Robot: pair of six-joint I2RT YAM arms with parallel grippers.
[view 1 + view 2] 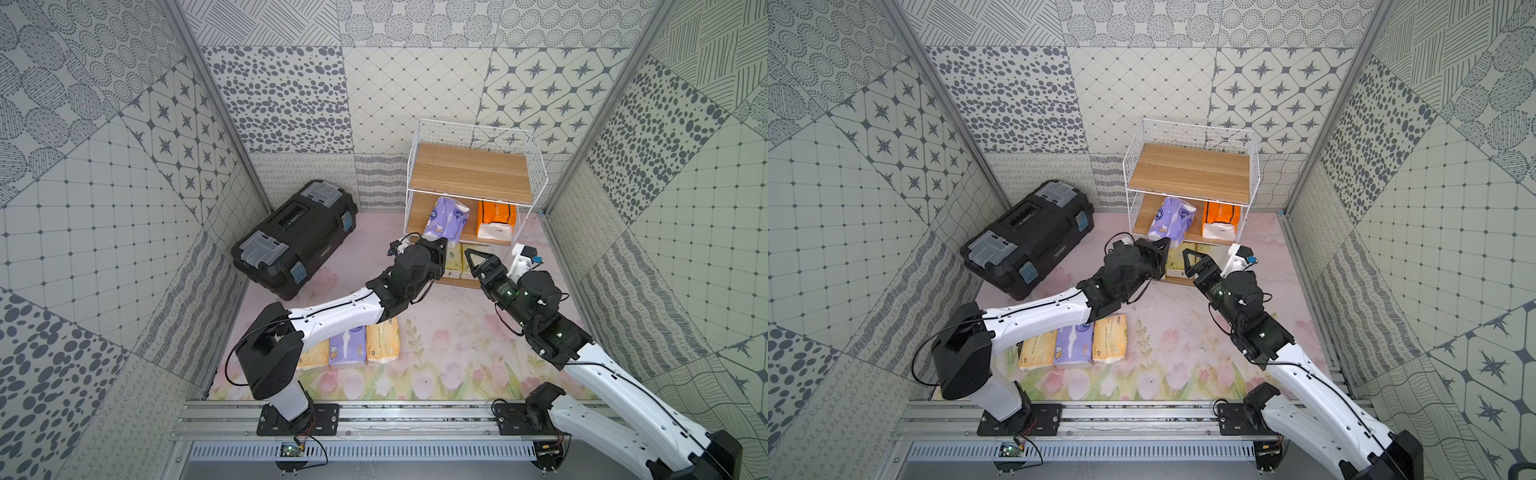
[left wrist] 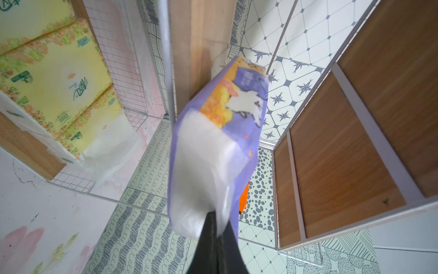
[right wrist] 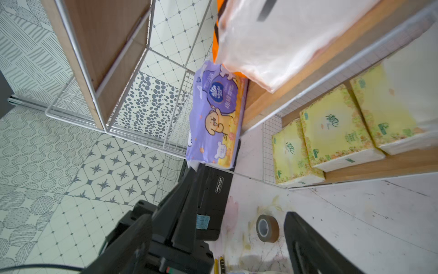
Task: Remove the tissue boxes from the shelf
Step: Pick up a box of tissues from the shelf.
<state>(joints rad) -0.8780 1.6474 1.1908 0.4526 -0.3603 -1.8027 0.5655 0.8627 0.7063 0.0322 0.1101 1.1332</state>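
The shelf [image 1: 469,170] stands at about 1 o'clock on the floor mat, against the back wall, its top board bare. On the middle tier a lavender pack [image 1: 446,218] lies tilted, its near end poking past the board's front edge. The left gripper [image 1: 441,244] is clamped tight on that clear plastic end, the jaws pinched together around the wrapper (the left wrist view shows the pack hanging straight off the black fingertips [image 2: 213,237]). At 3 o'clock from it on the same tier sits the bright orange pack [image 1: 494,222].

The right gripper [image 1: 473,254] is spread wide with nothing between its jaws, and sits just in front of the bottom tier. There, three yellow-green packs [image 3: 336,128] lie side by side.

Off the shelf, at about 7 o'clock on the mat, a second lavender pack [image 1: 347,347] lies between two pale orange packs [image 1: 382,343], partly under the left arm. The black toolbox [image 1: 295,237] sits at 10 o'clock. A brown tape roll [image 3: 267,228] stands on the floor beneath the left arm.
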